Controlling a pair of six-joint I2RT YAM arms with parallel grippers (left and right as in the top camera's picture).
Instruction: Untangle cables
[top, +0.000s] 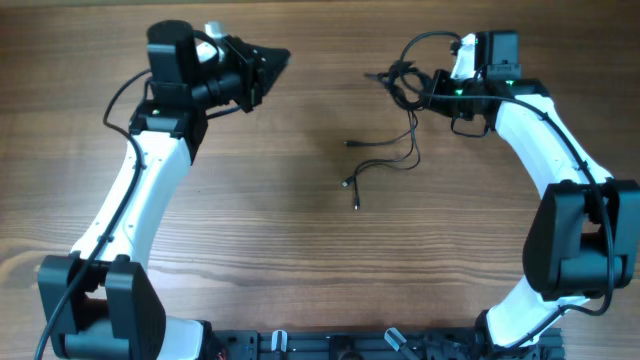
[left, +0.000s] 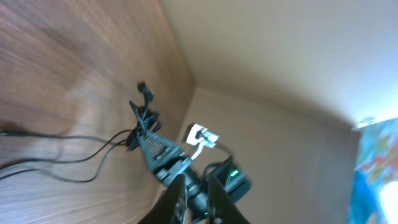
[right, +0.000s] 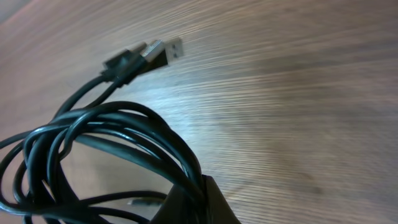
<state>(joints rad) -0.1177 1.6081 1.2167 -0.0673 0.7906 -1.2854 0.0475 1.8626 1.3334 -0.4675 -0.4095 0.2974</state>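
Note:
The cables (top: 410, 140) are thin black cords. Their bunched part is raised at the back right, where my right gripper (top: 405, 84) is shut on it. Loose strands trail down to the wooden table (top: 300, 250), ending in small plugs (top: 350, 183) near the middle. In the right wrist view the cable loops (right: 124, 124) run into the closed right gripper (right: 202, 185), and USB plugs (right: 163, 51) lie beyond. My left gripper (top: 278, 60) hovers at the back left, well apart from the cables. In the left wrist view the left gripper (left: 196, 190) has its fingers slightly apart with nothing between them.
The left wrist view looks across at the right gripper (left: 158, 152) holding the cables (left: 144, 118), with a beige wall (left: 280, 74) behind the table's far edge. Both arm bases (top: 330, 345) stand at the front edge. A thicker arm cable (top: 425, 42) loops above the right wrist.

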